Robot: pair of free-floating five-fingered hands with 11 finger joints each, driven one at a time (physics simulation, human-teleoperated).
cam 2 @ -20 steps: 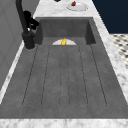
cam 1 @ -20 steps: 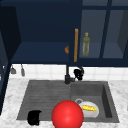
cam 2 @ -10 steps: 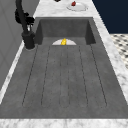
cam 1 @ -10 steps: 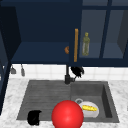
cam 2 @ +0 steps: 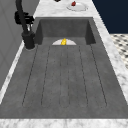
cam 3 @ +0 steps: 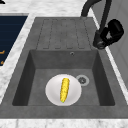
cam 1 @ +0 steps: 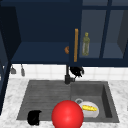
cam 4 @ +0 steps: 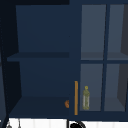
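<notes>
At the near left of the front view, the left hand (cam 1: 34, 117) hangs over the near edge of the sink's draining board (cam 1: 45, 96), a dark lump whose fingers I cannot make out, so whether it is wide or closed I cannot tell. Just right of it, a red ball (cam 1: 67, 114) sits at the near rim of the sink, between the board and the basin, covering part of what lies behind it.

Further right, at the far edge of the sink, the black faucet (cam 1: 67, 76) rises from its base. The right hand (cam 1: 77, 71) is against the faucet's right side, beside the lever; in the right side view it seems curled round the lever, fingers bent and narrow, though the dark shapes merge there. The left side view shows the same hand (cam 2: 21, 18) pressed to the faucet stem.

In the basin (cam 1: 106, 100) to the right lies a white plate (cam 3: 51, 93) next to the drain (cam 3: 82, 80), and on it a yellow corn cob (cam 3: 64, 89) lying along its length, well apart from both hands.

Above, the wall cabinet (cam 4: 42, 56) stands open on the left, with an orange door handle (cam 4: 76, 97) and a greenish bottle (cam 4: 86, 98) behind the glass to its right.
</notes>
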